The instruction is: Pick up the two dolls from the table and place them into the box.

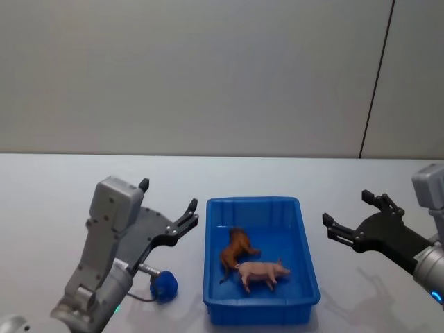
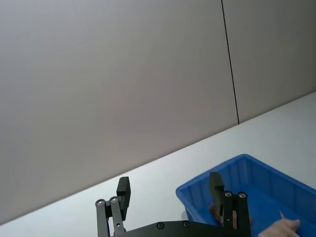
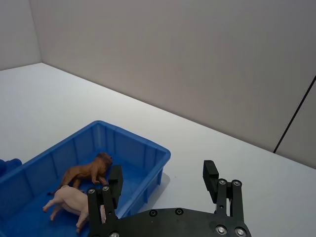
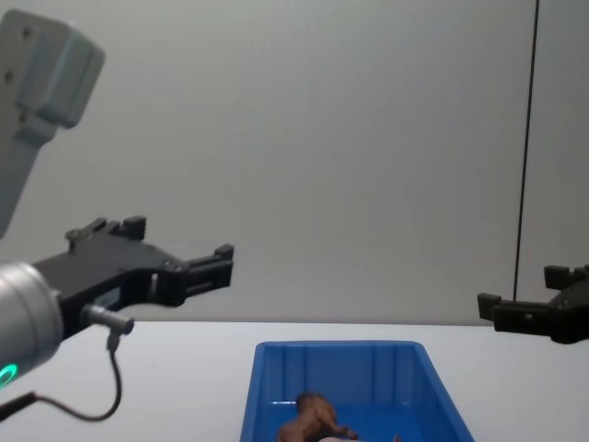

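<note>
Grey wall panels (image 1: pixel 208 69) rise behind a plain white desk (image 1: pixel 55 208), where the blue box (image 1: pixel 262 202) sits between the robot's two arms. Both dolls lie inside it: the reddish-brown doll (image 1: pixel 236 251) rests on the box floor towards the left wall, and the pale pink doll (image 1: pixel 262 273) lies on its side just beside it, nearer the robot.

The left gripper (image 1: pixel 168 196) hovers above the desk just left of the box, its fingers spread wide and holding nothing. The right gripper (image 1: pixel 346 208) hangs to the right of the box, well apart from it, fingers likewise wide open and empty.

Judging from how things lie, the job looks done — neither doll is on the desk, and nothing seems left to pick up. A small blue lump (image 1: pixel 165 284) sits on the desk by the left arm, outside the box — what it is cannot be told.

No brand, label or writing can be read on the box, the dolls or the arms.
</note>
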